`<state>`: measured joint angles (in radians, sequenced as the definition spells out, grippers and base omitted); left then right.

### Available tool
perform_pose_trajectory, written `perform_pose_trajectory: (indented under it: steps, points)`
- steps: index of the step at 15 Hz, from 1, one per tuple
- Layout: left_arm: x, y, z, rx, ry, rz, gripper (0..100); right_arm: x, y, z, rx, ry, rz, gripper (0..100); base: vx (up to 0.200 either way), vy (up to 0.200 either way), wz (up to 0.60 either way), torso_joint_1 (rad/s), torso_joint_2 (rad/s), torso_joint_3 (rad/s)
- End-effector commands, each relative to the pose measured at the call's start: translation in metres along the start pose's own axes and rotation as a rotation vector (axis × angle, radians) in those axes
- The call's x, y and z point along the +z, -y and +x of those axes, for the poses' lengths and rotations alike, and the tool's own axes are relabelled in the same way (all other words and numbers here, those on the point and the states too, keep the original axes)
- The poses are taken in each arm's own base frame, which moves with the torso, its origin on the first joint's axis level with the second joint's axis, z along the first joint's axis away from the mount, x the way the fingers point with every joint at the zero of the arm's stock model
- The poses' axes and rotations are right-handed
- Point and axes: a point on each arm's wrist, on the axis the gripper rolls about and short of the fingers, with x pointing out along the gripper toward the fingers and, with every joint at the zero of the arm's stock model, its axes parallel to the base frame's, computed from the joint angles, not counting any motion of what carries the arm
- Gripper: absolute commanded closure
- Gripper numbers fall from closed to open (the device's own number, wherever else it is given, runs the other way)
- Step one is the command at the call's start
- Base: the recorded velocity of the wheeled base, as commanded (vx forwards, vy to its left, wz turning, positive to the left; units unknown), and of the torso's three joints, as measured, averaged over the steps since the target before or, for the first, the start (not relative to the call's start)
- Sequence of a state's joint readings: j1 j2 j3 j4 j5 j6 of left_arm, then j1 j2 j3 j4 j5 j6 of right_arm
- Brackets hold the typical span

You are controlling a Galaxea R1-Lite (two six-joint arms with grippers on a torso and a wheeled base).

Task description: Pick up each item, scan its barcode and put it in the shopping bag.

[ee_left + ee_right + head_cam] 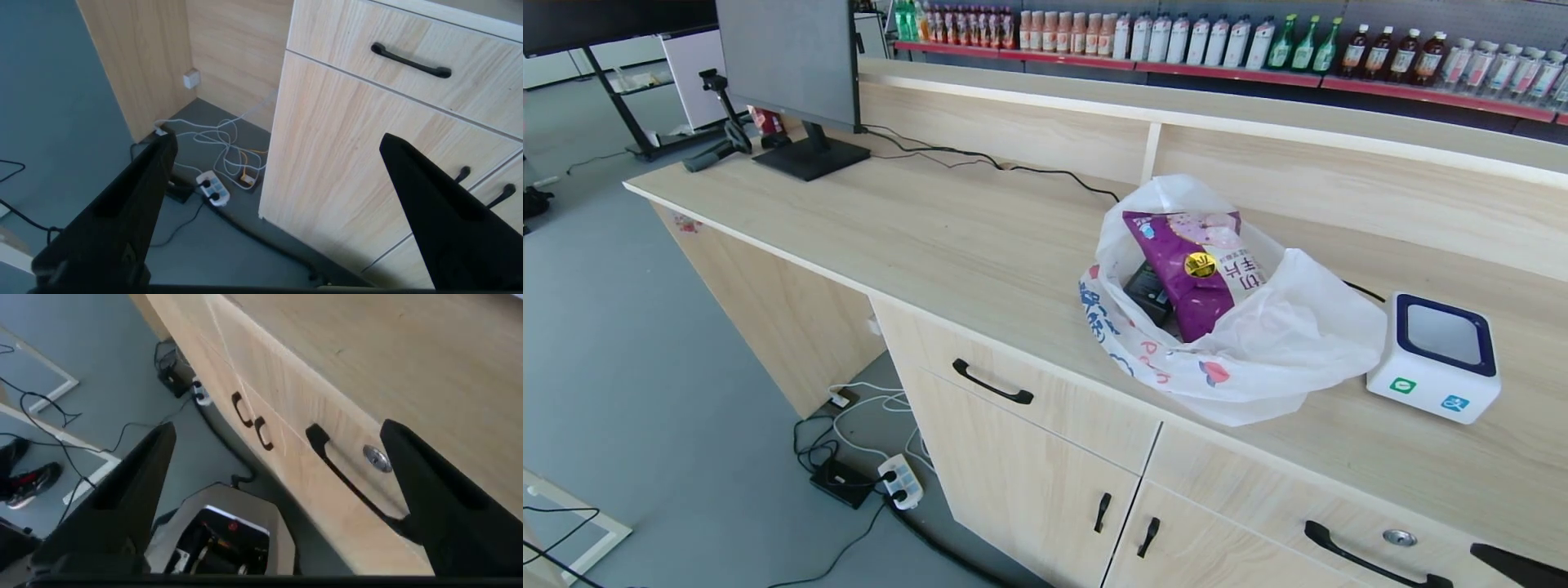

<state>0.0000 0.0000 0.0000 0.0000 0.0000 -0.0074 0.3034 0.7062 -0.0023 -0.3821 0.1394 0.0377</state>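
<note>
A white plastic shopping bag (1258,343) lies open on the wooden counter (947,237). Inside it a purple snack packet (1196,269) leans over a dark flat item (1147,290). A white barcode scanner (1437,355) with a blue-rimmed window stands just right of the bag. My left gripper (274,171) hangs open below the counter, in front of the cabinet drawer (409,61), with nothing between its fingers. My right gripper (274,465) is open and empty beside the counter's front edge, above the drawer handles (327,453).
A monitor (792,73) on a stand and a handheld scanner stand (723,122) occupy the counter's far left, with cables (980,159) trailing to the bag. A power strip (898,482) and cords lie on the floor. Bottles line a red shelf (1225,73) behind.
</note>
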Motion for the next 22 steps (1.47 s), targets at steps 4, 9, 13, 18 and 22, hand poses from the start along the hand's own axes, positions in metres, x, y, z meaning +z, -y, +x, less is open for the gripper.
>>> perform_pose_trajectory:
  steps: [4, 9, 13, 18, 22]
  points:
    - [0.0, 0.0, 0.0, 0.0, -0.002, 0.0, 0, -0.037, -0.005, -0.042, -0.013, 0.069, -0.05, 0, 0.0, 0.0, 0.0, 0.0, 0.0, 0.0]
    - [0.0, 0.0, 0.0, -0.002, 0.0, 0.0, 0, -0.035, -0.002, -0.036, -0.319, 0.0, -0.022, 0, 0.0, 0.0, 0.0, 0.0, 0.0, 0.0]
    - [0.0, 0.0, 0.0, 0.002, 0.0, 0.0, 0, -0.041, -0.01, -0.05, -0.351, 0.189, -0.083, 0, 0.0, 0.0, 0.0, 0.0, 0.0, 0.0]
    - [0.0, 0.0, 0.0, 0.002, -0.002, 0.0, 0, -0.043, -0.011, -0.054, -0.409, 0.294, -0.122, 0, 0.0, 0.0, 0.0, 0.0, 0.0, 0.0]
    - [0.0, 0.0, 0.0, -0.002, 0.0, 0.0, 0, -0.045, -0.01, -0.054, -0.429, 0.271, -0.15, 0, 0.0, 0.0, 0.0, 0.0, 0.0, 0.0]
